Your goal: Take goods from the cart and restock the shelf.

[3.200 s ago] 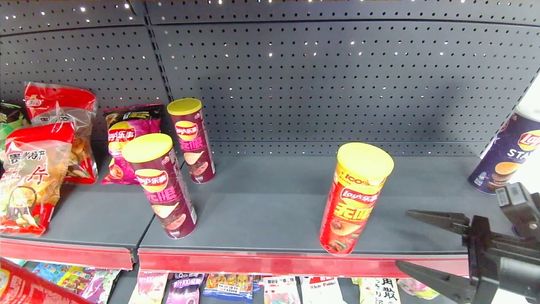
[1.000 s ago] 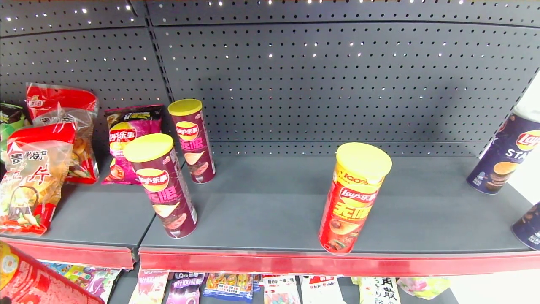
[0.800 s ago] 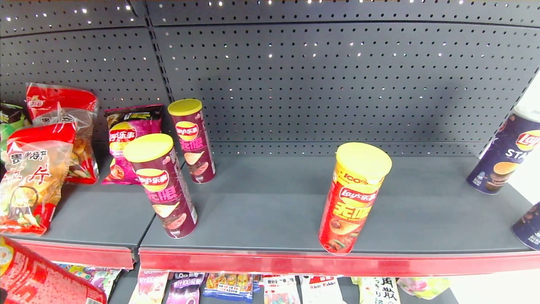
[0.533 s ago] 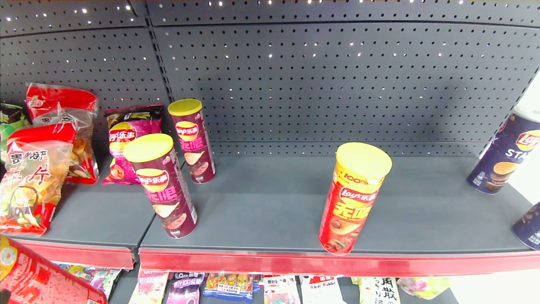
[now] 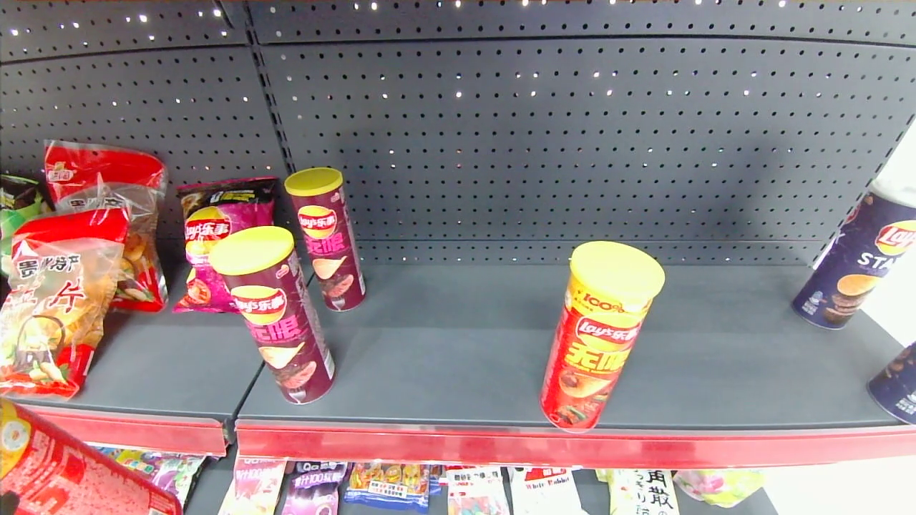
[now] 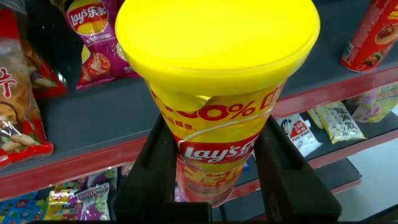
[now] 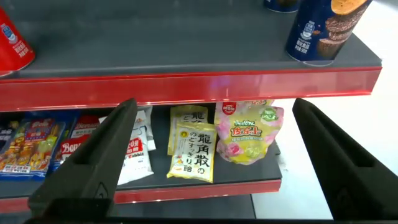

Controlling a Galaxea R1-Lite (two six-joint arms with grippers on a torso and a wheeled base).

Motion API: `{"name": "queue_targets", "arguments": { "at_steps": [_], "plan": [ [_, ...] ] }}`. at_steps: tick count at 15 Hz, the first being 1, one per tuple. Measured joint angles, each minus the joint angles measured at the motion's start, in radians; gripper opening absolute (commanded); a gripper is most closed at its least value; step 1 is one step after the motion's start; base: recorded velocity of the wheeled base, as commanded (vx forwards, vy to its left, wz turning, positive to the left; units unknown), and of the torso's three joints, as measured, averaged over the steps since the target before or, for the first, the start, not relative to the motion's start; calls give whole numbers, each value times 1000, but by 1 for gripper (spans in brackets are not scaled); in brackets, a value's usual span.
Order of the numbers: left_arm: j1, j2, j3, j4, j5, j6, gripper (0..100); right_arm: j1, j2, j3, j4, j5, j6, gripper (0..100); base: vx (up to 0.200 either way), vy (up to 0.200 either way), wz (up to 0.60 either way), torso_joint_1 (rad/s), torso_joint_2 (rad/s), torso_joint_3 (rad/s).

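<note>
**Red can held in the left jaws, low at the shelf's left end**

The held can (image 6: 217, 93) is a red and yellow cardboard tube with a smooth yellow plastic lid. The left jaws clamp it by the body below the lid, one black finger on each side. In the head view it (image 5: 64, 479) sits at the lower left, below the shelf's red lip (image 5: 501, 443).

The shelf (image 5: 458, 357) is flat, matte grey metal, backed by perforated pegboard (image 5: 572, 143). A like red can (image 5: 597, 336) stands upright right at the front edge. Two maroon cans (image 5: 275, 315) stand to its left, one behind the other. The wide bare stretch between them and the red can runs back to the pegboard. More bare room lies between the red can and the blue cans (image 5: 855, 261) at the right end. Crinkled snack bags (image 5: 57, 300) crowd the left section.

The right jaws are spread wide and hold nothing, below the lip, facing sachets (image 7: 193, 149) on the lower shelf.
</note>
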Motion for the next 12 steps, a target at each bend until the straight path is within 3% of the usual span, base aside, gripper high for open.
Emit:
{"name": "queue_targets", "arguments": {
  "at_steps": [10, 11, 12],
  "plan": [
    [-5, -4, -11, 7, -17, 3, 0, 1, 0, 0, 0, 0, 0, 100, 0, 0, 0, 0, 0, 0],
    [-9, -4, -13, 8, -33, 3, 0, 1, 0, 0, 0, 1, 0, 100, 0, 0, 0, 0, 0, 0],
    [-23, -7, -14, 8, -87, 1, 0, 1, 1, 0, 0, 0, 0, 100, 0, 0, 0, 0, 0, 0]
  ]
}}
